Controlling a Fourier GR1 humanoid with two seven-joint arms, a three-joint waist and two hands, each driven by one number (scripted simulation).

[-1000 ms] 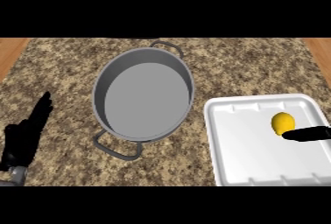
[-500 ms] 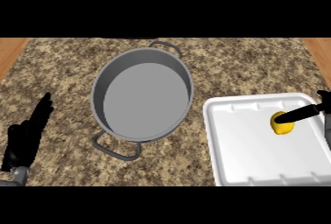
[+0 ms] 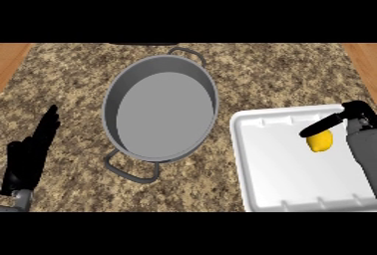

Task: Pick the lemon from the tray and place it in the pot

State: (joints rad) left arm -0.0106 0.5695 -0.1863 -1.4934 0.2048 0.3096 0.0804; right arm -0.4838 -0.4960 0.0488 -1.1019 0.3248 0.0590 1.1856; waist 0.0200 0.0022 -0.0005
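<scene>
Speckled stone counter [image 3: 280, 74], wooden borders [image 3: 13, 57]

We look steeply down on a counter [image 3: 280, 74] of speckled stone in brown, tan and black, which fills nearly the whole frame. A wood strip [image 3: 10, 60], warm orange-brown, shows at the upper left edge; a second wood strip [image 3: 365, 60] at the upper right. Light falls evenly.
</scene>
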